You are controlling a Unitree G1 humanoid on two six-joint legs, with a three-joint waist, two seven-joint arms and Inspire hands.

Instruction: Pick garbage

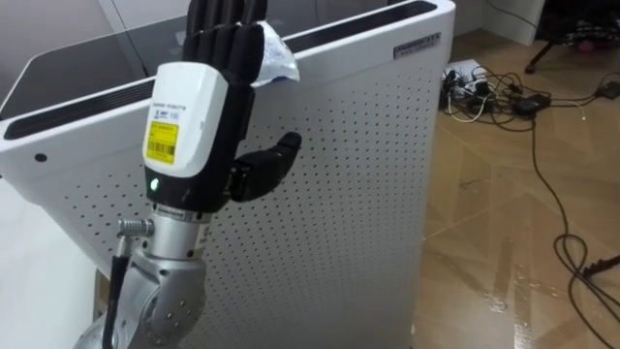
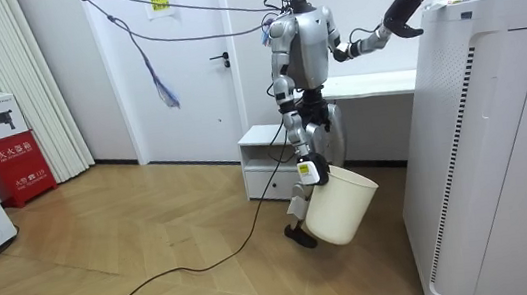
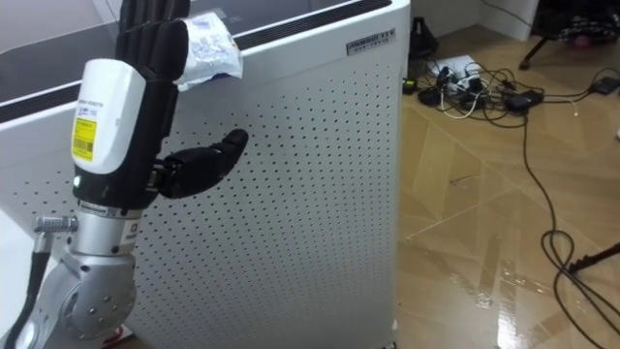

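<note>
A crumpled clear-and-white wrapper lies on the top front edge of a tall white perforated appliance. My left hand is raised in front of it, back toward me. The fingers are straight and pointing up, and the thumb sticks out to the side. The fingers partly cover the wrapper's left end, and whether they touch it I cannot tell. In the room view that hand reaches up beside the wrapper. My right hand hangs low and holds a white bin by its rim, tilted off the floor.
Dark cables and a power strip lie tangled on the wooden floor to the right of the appliance. In the room view I stand between a white desk with a low cabinet and the appliance.
</note>
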